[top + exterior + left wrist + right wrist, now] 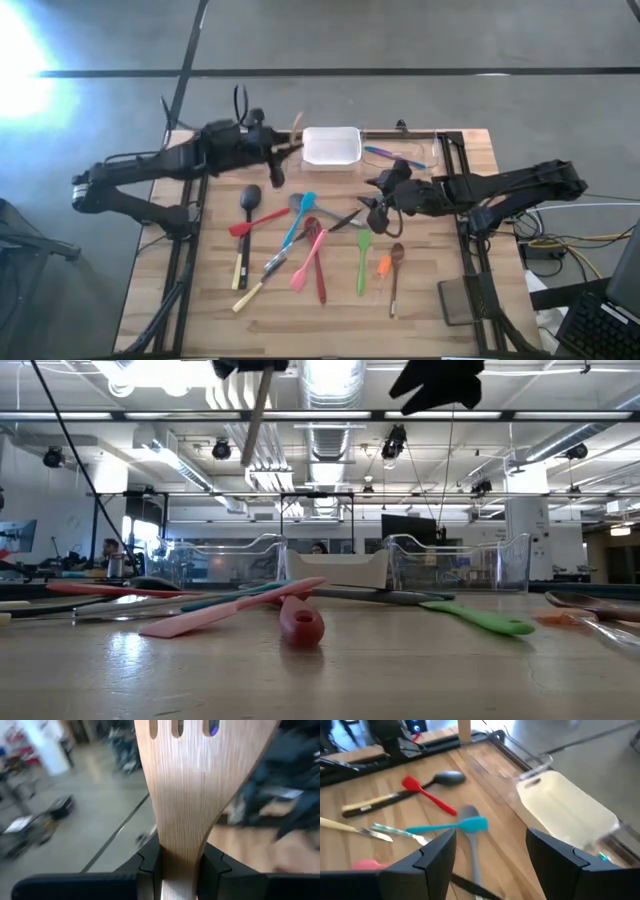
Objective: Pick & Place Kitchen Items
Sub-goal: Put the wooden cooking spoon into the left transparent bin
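The left gripper (177,865) was clamped on a slotted wooden spatula (200,785), its fingers (148,862) pressed against both sides of the handle. In the high view this gripper (283,152) sat near the far edge of the table (460,240), just beside the left end of the white tray (331,147), with the spatula (296,127) pointing away from the arm. In the low view the spatula (257,410) hung well above the table surface.

The right gripper (490,855) was released: its two fingers (437,852) stood wide apart with nothing between them. In the high view it (375,210) hovered over the right part of the utensil cluster, near the table's centre.

The remaining utensils lay on the table in front of the tray:
- black ladle (248,198), with a red spatula (255,221) across its handle
- teal spatula (298,215)
- pink spatula (308,260) beside a red spoon (318,262)
- green spatula (362,258)
- small orange item (384,266)
- brown wooden spoon (395,272)

A blue and purple utensil (392,155) lay to the right of the tray, near the far edge.

The right wrist view showed the teal spatula (451,826) crossing a grey spoon (470,837), the red spatula (426,794), the ladle (447,778) and the tray (565,812). The low view showed clear plastic trays (455,565) behind the utensils.
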`<state>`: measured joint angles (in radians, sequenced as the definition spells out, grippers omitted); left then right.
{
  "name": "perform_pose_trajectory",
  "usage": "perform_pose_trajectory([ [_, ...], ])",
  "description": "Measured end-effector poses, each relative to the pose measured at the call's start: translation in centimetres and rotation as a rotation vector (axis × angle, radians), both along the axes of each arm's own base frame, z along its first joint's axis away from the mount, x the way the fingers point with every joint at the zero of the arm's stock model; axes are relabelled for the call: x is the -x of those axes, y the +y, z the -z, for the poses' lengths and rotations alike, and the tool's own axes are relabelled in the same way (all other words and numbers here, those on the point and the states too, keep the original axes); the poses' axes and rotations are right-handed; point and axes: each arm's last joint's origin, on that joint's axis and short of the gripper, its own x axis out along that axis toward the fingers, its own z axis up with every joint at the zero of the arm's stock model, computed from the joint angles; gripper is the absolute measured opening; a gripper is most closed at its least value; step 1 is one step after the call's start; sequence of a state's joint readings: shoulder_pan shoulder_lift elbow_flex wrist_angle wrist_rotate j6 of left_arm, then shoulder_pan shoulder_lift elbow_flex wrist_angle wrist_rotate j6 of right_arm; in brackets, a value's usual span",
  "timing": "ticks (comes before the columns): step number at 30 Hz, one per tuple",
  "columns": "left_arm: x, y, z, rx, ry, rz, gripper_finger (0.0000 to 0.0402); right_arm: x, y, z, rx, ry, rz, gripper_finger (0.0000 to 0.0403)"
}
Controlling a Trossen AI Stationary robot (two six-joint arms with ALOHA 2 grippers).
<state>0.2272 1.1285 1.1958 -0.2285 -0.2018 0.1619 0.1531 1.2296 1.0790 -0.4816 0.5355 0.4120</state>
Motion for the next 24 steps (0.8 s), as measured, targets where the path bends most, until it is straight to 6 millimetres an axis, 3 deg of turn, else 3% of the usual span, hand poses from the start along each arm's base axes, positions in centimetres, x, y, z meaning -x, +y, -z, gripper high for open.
perform_pose_trajectory([
  [5, 0.9, 2.8, -0.8, 0.032, 0.175, -0.115, 0.0076, 0.3, -0.1, 1.1, 0.000, 0.051, 0.036, 0.0219],
  [8, 0.9, 4.7, -0.3, 0.059, 0.261, -0.182, 0.0076, 0.4, -0.2, 1.3, 0.016, 0.051, 0.057, 0.0219],
  [17, 0.4, 11.0, 3.5, 0.181, 0.445, -0.231, 0.0076, 0.5, -0.3, 2.3, 0.030, 0.078, 0.077, 0.0219],
  [24, 0.5, 13.9, 7.0, 0.236, 0.576, -0.282, 0.0076, 0.6, -0.3, 2.8, 0.024, 0.086, 0.084, 0.0219],
])
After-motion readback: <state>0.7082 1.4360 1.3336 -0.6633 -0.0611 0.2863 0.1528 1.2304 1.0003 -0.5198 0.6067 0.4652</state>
